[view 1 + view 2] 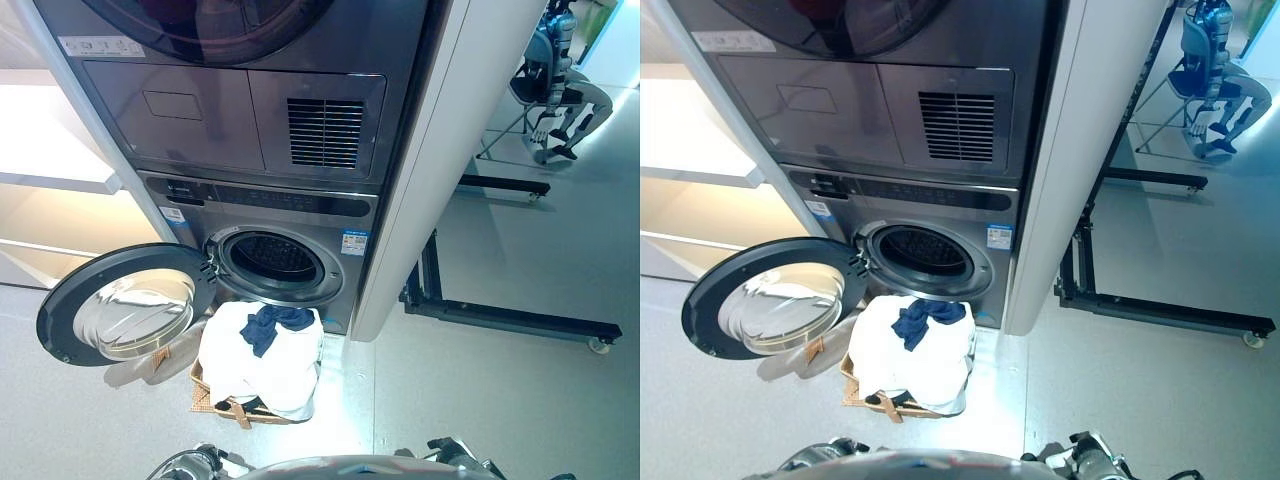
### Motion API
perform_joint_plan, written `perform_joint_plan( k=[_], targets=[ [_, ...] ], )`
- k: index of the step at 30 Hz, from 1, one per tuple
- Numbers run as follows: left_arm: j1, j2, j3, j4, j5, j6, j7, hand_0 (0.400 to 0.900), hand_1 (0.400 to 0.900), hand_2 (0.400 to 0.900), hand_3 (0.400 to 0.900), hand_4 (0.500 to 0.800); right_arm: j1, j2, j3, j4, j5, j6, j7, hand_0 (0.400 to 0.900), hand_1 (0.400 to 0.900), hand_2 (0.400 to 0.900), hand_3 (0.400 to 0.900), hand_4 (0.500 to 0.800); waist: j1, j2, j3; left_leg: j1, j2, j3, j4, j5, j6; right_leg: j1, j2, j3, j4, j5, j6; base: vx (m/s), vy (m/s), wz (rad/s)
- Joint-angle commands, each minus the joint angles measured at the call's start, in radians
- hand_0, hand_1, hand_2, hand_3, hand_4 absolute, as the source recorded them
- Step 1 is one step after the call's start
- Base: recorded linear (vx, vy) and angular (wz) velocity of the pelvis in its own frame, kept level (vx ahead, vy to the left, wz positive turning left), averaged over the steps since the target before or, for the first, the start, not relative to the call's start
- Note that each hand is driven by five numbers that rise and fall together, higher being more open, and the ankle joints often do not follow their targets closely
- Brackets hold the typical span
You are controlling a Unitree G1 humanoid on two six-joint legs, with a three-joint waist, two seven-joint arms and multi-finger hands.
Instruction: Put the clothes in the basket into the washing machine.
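The grey washing machine (300, 215) stands low in the stack with its round door (128, 305) swung fully open to the left. Its dark drum (277, 260) shows nothing inside from here. Directly in front of the drum, on the floor, sits a wicker basket (207, 396). It is heaped with white cloth (262, 362), and a dark blue garment (273, 322) lies on top near the drum's lip. Both of my hands show at the bottom edge of both views.
A second machine (250, 110) is stacked above the washer. A white panel (420, 190) flanks the stack on the right, and beyond it a black wheeled frame (505, 317) lies on the floor. White shelving (50, 165) is on the left. A humanoid robot on a chair (555, 80) is at the far right.
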Motion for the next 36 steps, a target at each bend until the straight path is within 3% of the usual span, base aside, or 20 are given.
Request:
perform_joint_plan(
  k=[1, 16, 30, 34, 36],
  targets=[
    [-0.044, 0.003, -0.018, 0.09, 0.028, 0.017, 0.015, 0.9, 0.9, 0.9, 0.9, 0.8, -0.082, -0.004, 0.033, 0.067, -0.005, -0.003, -0.019, 0.9, 0.9, 0.9, 0.9, 0.8, -0.002, -0.041, 0.004, -0.02, -0.062, 0.003, 0.012, -0.074, 0.071, -0.03, 0.003, 0.023, 0.025, 0.011, 0.014, 0.0, 0.0, 0.0],
    [-0.026, -0.002, -0.015, 0.079, 0.013, -0.011, 0.031, 0.9, 0.9, 0.9, 0.9, 0.8, -0.072, 0.003, 0.03, 0.076, -0.006, -0.007, -0.028, 0.9, 0.9, 0.9, 0.9, 0.8, 0.0, -0.034, 0.0, -0.015, -0.063, 0.001, 0.01, -0.077, 0.071, -0.024, 0.002, 0.015, 0.025, 0.005, 0.014, 0.0, 0.0, 0.0],
    [-0.027, 0.007, -0.027, 0.059, 0.013, 0.013, 0.021, 0.9, 0.9, 0.9, 0.9, 0.8, -0.071, -0.005, 0.03, 0.081, 0.003, -0.011, -0.017, 0.9, 0.9, 0.9, 0.9, 0.8, -0.013, -0.026, 0.006, -0.013, -0.043, 0.004, 0.008, -0.071, 0.06, -0.025, 0.028, 0.024, 0.027, -0.007, 0.001, 0.02, -0.056, -0.04],
    [-0.033, 0.006, -0.027, 0.053, 0.001, 0.014, 0.042, 0.9, 0.9, 0.9, 0.9, 0.8, -0.072, -0.005, 0.033, 0.079, 0.007, -0.01, -0.018, 0.9, 0.9, 0.9, 0.9, 0.8, -0.02, -0.025, 0.01, -0.018, -0.033, 0.006, 0.022, -0.069, 0.056, -0.031, 0.045, 0.037, 0.038, -0.017, -0.011, 0.03, -0.104, -0.06],
    [-0.043, 0.007, -0.024, 0.045, -0.012, 0.001, 0.073, 0.9, 0.9, 0.9, 0.9, 0.8, -0.08, -0.012, 0.036, 0.072, 0.001, -0.009, -0.018, 0.9, 0.9, 0.9, 0.9, 0.8, -0.027, -0.038, 0.022, -0.053, -0.02, 0.01, 0.121, -0.09, 0.048, -0.05, 0.049, 0.045, 0.054, -0.018, -0.028, -0.02, -0.143, -0.03]
  ],
)
